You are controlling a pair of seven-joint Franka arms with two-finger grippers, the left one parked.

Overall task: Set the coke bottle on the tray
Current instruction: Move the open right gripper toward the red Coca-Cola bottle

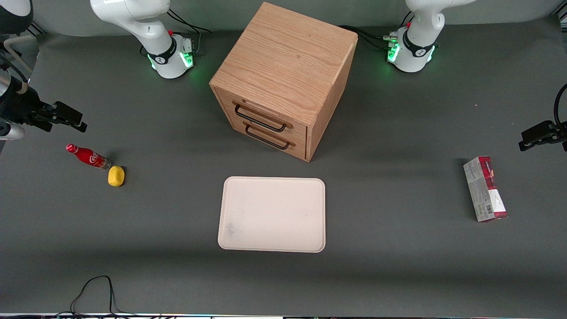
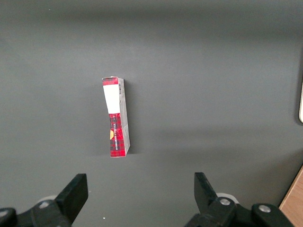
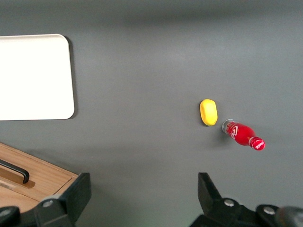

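Red coke bottle point(image 1: 87, 157) lies on its side on the grey mat toward the working arm's end of the table, clear base touching or just beside the yellow lump point(image 1: 116, 176), cap pointing away from it. You have the gripper point(image 3: 142, 198) raised above the mat, fingers spread wide, nothing between them. The bottle sits below the gripper and nearer the front camera, well apart from it. Its long axis runs slanted across the finger line, so you will likely need a wrist turn before descending. Cream tray point(image 1: 272, 214) rests in front of the wooden drawer cabinet point(image 1: 283, 79), well apart from the bottle. Grasp not yet begun.
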